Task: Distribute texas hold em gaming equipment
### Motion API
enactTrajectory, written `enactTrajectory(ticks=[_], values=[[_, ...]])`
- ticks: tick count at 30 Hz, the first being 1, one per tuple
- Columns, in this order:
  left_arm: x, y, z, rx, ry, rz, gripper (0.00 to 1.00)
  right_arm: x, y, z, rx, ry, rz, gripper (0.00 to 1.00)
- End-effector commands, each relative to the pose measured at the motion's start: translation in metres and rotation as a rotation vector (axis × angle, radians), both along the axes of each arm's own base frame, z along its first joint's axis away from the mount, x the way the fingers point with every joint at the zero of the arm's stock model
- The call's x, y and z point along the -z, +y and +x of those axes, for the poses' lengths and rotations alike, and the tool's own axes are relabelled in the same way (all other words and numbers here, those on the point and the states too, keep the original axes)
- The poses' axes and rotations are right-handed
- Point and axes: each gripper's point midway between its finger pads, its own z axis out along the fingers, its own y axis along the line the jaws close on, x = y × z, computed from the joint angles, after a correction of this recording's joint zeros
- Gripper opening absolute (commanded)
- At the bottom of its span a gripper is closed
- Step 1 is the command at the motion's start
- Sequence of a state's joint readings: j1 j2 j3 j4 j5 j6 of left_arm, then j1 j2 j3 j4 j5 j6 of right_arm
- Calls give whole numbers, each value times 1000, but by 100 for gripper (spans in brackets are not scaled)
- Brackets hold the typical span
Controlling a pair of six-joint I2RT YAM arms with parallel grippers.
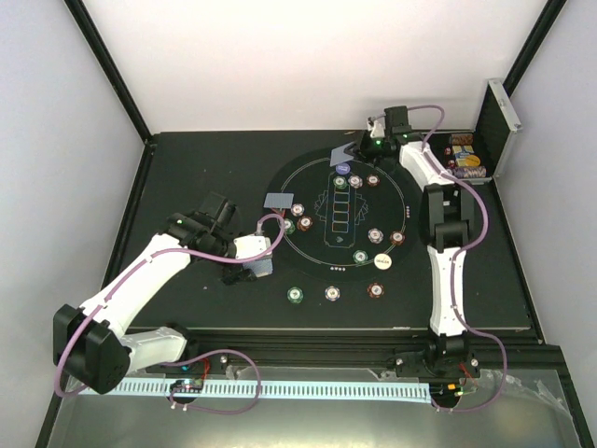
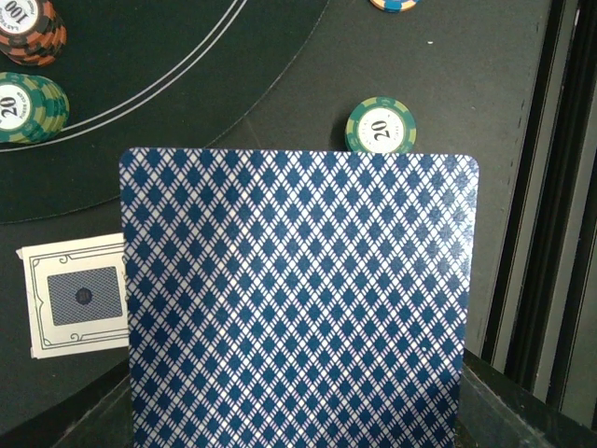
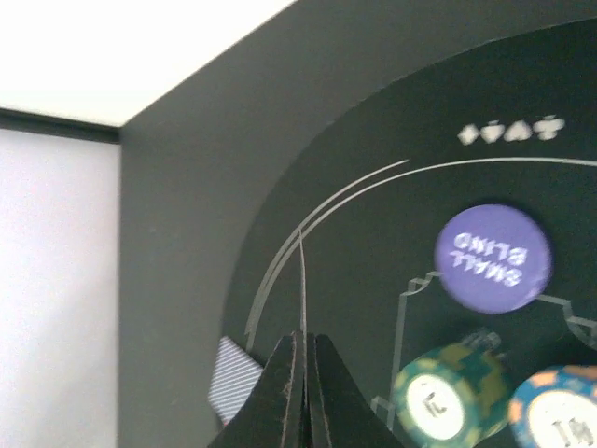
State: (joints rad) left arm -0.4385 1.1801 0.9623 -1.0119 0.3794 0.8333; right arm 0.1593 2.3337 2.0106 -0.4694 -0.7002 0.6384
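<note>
Enclosure: plain white walls (image 1: 280, 56), black corner posts, and a black table (image 1: 205, 168) with a round printed mat (image 1: 317, 247) at its centre. An open case (image 1: 499, 126) stands at the far right corner, off the mat.

Progress: partly done, as I read it. Chips (image 1: 375, 235) sit in groups of three round the mat, and three more lie in a row just outside its near rim. The white disc (image 1: 381, 262) and the blue disc (image 1: 343, 169) are down on the mat. The card outlines at the mat's centre are bare. One laid card (image 1: 278, 201) rests at the left rim. The left wrist view shows a bordered card (image 2: 79, 303) flat on the table just outside the mat line.

Hands: my left gripper (image 1: 254, 263) is clamped on the deck of cards off the mat's near left edge; the top card's back hides the fingers. My right gripper (image 3: 301, 373) is at the far rim with its fingers pressed together. A thin pale edge runs out between them, and I judge it to be the right card (image 3: 302, 280) seen edge-on.

Outstanding: the right card remains to be placed, and most seats show no cards.
</note>
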Motion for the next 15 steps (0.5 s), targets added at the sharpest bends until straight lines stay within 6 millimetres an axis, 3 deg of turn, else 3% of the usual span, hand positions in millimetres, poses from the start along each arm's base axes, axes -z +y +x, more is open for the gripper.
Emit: enactTrajectory(ticks=[1, 4, 7, 10, 15], values=[[-9, 2, 2, -3, -12, 6, 2, 40, -14, 11, 45, 76, -124, 1], [-7, 3, -1, -4, -3, 8, 2, 66, -19, 18, 68, 99, -164, 1], [-8, 2, -1, -6, 1, 5, 1, 79, -24, 21, 79, 100, -199, 3], [-10, 1, -2, -8, 3, -2, 2, 77, -30, 22, 83, 88, -227, 11], [-10, 2, -2, -12, 4, -3, 1, 52, -46, 23, 111, 49, -288, 37]])
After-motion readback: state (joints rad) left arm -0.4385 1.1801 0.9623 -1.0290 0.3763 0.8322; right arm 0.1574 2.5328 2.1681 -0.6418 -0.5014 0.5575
